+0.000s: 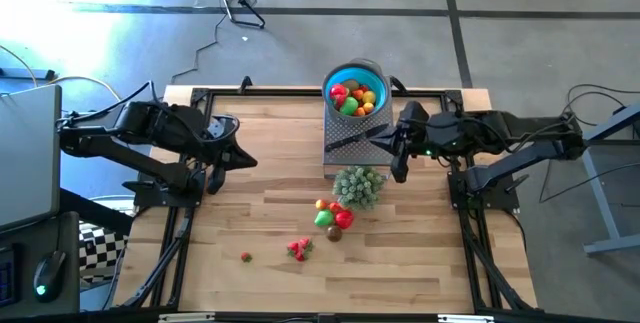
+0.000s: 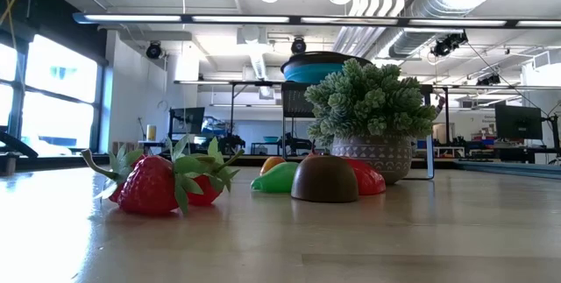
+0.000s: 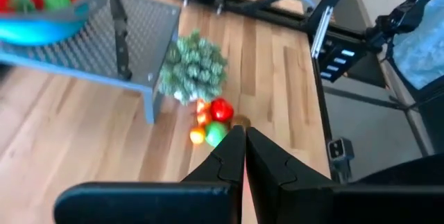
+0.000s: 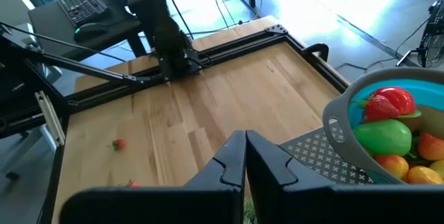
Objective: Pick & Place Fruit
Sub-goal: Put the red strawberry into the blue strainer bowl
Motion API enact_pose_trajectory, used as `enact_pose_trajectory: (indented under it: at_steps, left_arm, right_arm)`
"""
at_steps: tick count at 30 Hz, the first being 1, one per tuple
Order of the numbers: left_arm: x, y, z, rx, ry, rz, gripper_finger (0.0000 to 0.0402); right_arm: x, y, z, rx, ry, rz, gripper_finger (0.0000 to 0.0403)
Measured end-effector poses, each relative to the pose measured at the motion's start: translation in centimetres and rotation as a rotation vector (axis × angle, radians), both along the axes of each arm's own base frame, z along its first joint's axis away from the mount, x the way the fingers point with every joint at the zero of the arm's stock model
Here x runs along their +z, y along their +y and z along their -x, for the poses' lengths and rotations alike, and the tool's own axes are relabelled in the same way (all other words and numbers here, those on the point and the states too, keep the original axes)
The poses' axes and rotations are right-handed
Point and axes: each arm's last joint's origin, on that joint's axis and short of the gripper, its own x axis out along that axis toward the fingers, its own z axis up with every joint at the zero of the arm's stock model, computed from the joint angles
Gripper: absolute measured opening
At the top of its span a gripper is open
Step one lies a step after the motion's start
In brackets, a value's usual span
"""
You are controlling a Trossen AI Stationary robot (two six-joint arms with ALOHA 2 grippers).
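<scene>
you've got several small toy fruits in the round blue bowl (image 1: 356, 91); a cluster (image 1: 334, 215) and strawberries (image 1: 299, 249) remain on the wooden table (image 1: 250, 213). left tool (image 1: 247, 161) and right tool (image 1: 401, 174) are closed, empty.

You have a pale wood-plank table (image 1: 250, 213), glossy plastic fruit (image 2: 326, 180), a smooth blue bowl (image 1: 357, 87) on a perforated metal rack (image 3: 83, 44).

Wooden table (image 1: 250, 223) bearing loose fruit (image 1: 333, 217), potted plant (image 1: 358, 184), mesh stand (image 1: 345, 143).
</scene>
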Motion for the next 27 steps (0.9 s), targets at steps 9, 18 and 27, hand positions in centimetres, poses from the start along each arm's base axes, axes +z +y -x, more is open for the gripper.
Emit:
enact_pose_trajectory:
  at_steps: [9, 18, 27]
  left_arm:
    - [-0.8, -0.1, -0.9, 0.053, 0.072, 0.054, 0.0010]
    - [-1.7, -0.4, -2.8, 0.031, 0.129, 0.021, 0.0010]
    - [-2.3, -1.0, -2.6, -0.072, 0.213, 0.030, 0.0010]
  right_arm:
    - [-0.6, 0.2, -0.9, 0.006, 0.034, 0.010, 0.0004]
    - [-1.8, 0.4, -2.4, 0.006, 0.080, 0.010, 0.0004]
    - [-1.9, 0.6, -2.5, 0.057, 0.097, 0.004, 0.0004]
